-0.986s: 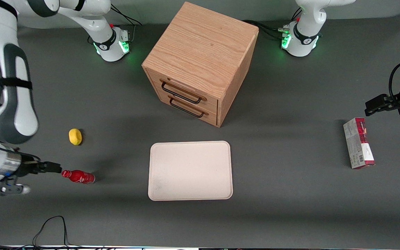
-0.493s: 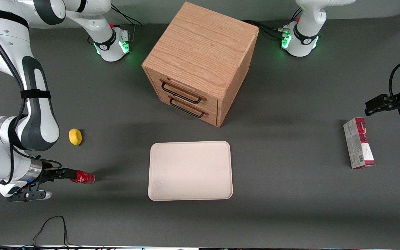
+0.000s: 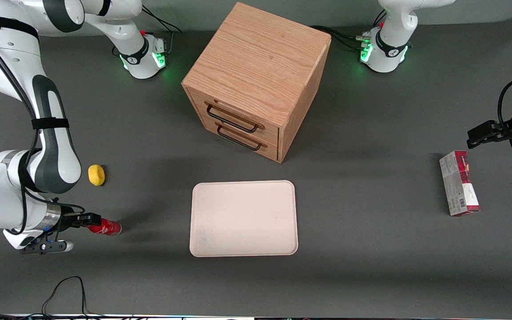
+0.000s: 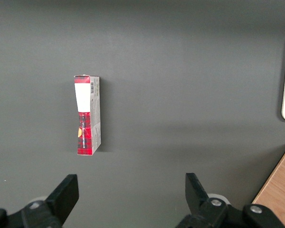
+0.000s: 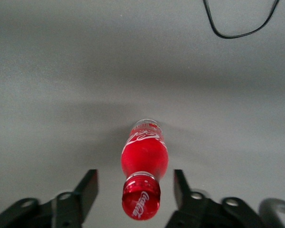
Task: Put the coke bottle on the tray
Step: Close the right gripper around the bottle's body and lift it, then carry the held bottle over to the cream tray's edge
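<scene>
The coke bottle (image 3: 106,227) is small, glossy red with white script, and stands upright on the dark table toward the working arm's end. In the right wrist view the coke bottle (image 5: 143,167) points its red cap at the camera, the cap sitting between the two open fingers with gaps on both sides. My right gripper (image 3: 94,219) (image 5: 135,187) is open around the cap end, well above the table. The cream-pink tray (image 3: 243,218) lies flat in front of the wooden drawer cabinet, well apart from the bottle.
A yellow lemon (image 3: 96,174) lies farther from the front camera than the bottle. The wooden two-drawer cabinet (image 3: 256,80) stands mid-table. A red-and-grey carton (image 3: 458,188) (image 4: 88,115) lies toward the parked arm's end. A black cable (image 5: 240,21) loops at the table's front edge.
My right gripper has moved down over the bottle, from above the cap to having the cap between its open fingers. The bottle has not moved.
</scene>
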{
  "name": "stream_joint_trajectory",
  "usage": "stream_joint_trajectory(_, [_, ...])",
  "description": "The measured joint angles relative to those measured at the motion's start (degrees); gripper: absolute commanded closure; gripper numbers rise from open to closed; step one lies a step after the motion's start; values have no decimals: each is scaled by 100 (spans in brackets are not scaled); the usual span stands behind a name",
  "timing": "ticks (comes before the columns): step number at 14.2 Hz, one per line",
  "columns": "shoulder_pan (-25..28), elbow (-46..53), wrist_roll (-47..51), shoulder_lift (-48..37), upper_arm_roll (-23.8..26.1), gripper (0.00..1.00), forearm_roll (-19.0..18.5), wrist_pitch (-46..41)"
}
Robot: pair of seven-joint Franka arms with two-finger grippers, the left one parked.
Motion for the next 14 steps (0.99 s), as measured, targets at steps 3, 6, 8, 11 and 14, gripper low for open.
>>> stream_joint_trajectory(3, [-1,0,0,-1,-9,100,-54,113])
stream_joint_trajectory(6, [-1,18,0,-6,-8,100,-55,118])
stream_joint_trajectory(8, [9,236,0,-35,3,100,-55,-212])
stream_joint_trajectory(11, [59,1402,101,-144,191,100,-55,-1714])
stream_joint_trajectory(14, [115,2342,278,-307,588,100,-80,-2626])
